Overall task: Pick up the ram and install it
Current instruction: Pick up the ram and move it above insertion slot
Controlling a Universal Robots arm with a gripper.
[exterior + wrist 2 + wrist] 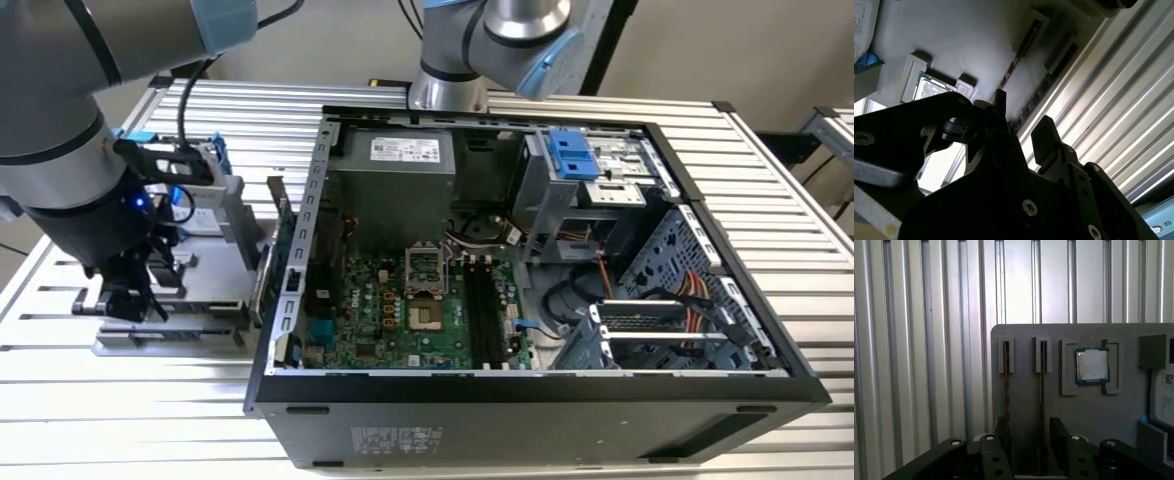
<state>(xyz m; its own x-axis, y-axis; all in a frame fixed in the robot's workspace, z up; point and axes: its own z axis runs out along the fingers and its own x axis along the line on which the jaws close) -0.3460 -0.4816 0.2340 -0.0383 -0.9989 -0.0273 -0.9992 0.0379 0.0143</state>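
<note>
The black, bolted end effector [1030, 427] is closest in both wrist views, its two dark fingers [1059, 432] spread apart and gripping nothing. In the gap between them runs the dark, thin ram stick [1042, 380], seen edge-on and standing in a narrow slot of a flat grey plastic tray [1024, 335]; whether either finger touches it cannot be told. In the second wrist view the same ram stick [1041, 87] leads down between the fingertips of the end effector [1021, 117]. Just beside it a second stick [1006, 380] of the same kind stands in its own parallel slot, in line with the other finger. Further along the tray a small square silver processor chip [1092, 365] lies flat in a recess. The tray rests on a ribbed, slatted aluminium desk [914, 340]. In the exterior view the end effector [127, 300] hangs low over the tray at the exterior view's left, and beside the tray stands an open black computer case [534, 390] with a green motherboard [387, 310] inside.
</note>
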